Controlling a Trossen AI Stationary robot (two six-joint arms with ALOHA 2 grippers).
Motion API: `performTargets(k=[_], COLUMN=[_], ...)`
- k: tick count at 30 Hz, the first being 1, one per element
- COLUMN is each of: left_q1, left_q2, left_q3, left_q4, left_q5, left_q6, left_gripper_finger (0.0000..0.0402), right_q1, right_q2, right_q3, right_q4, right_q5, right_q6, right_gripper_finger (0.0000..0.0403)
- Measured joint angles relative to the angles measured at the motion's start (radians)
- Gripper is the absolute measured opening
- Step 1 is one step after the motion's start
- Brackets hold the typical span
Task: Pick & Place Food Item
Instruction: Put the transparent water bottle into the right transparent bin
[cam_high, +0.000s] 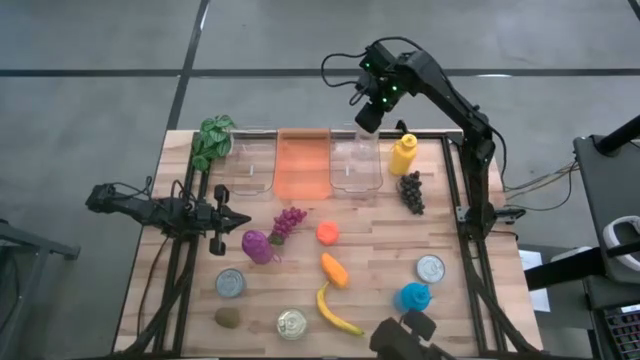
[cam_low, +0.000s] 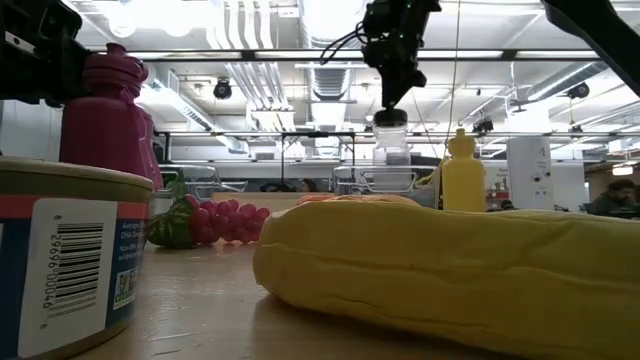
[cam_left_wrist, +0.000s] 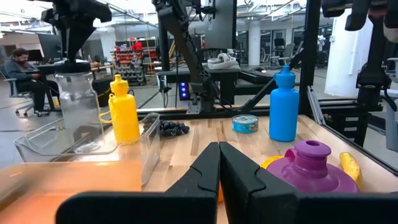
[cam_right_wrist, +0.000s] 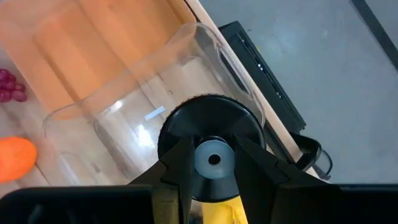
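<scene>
Right gripper (cam_right_wrist: 212, 163) raised above clear bin (cam_high: 356, 165) at table's far edge, fingers clamped on cap of clear jar (cam_low: 391, 138), jar hanging below them.
Left gripper (cam_high: 236, 220) raised near purple bottle (cam_high: 257, 246), fingers closed, empty.
Count: bins 3; cans apparently 3; grape bunches 2.

Right end effector (cam_high: 368, 117) raised, fingers gripping; left end effector (cam_high: 238, 220) also raised, fingers together.

Three bins (cam_high: 303, 163), three cans (cam_high: 231, 283), two grape bunches (cam_high: 288, 223).
</scene>
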Motion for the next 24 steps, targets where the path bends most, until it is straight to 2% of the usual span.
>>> performTargets(k=[24], left_q1=[0.0], left_q2=[0.0], left_q3=[0.0], left_q4=[0.0], left_q5=[0.0], left_q6=[0.0], left_gripper_finger=[0.001], right_q1=[0.0], right_q2=[0.018], right_q3=[-0.006], right_q4=[0.022], right_q5=[-0.001], right_q6=[-0.009], right_gripper_finger=[0.0091])
